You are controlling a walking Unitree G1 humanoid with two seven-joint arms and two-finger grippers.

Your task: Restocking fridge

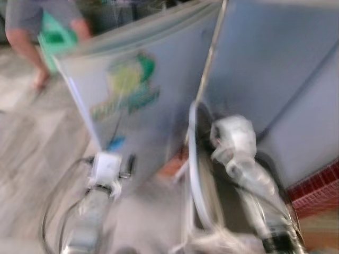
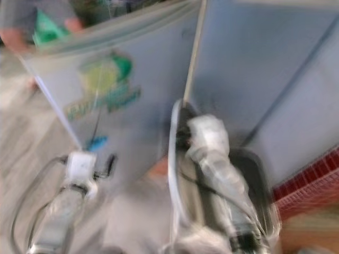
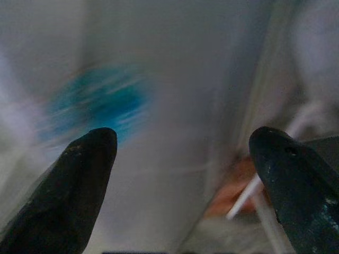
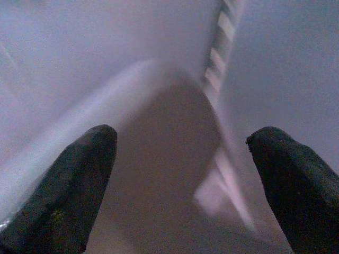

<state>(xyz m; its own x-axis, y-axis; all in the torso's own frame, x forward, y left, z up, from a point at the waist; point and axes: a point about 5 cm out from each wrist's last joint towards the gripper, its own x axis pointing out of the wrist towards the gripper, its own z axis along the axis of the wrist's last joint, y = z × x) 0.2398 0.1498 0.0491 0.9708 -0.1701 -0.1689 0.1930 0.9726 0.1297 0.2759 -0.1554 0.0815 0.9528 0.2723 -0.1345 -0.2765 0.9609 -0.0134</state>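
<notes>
Both hands read as released w/ nothing between the fingers: left hand (image 3: 183,159) faces the fridge door (image 1: 148,90) by its blue sticker (image 3: 98,103), lower left of frame; right hand (image 4: 183,159) sits center-right at the door's edge. Everything's blurred. We see a person (image 1: 32,32) upper left on a green stool.
</notes>
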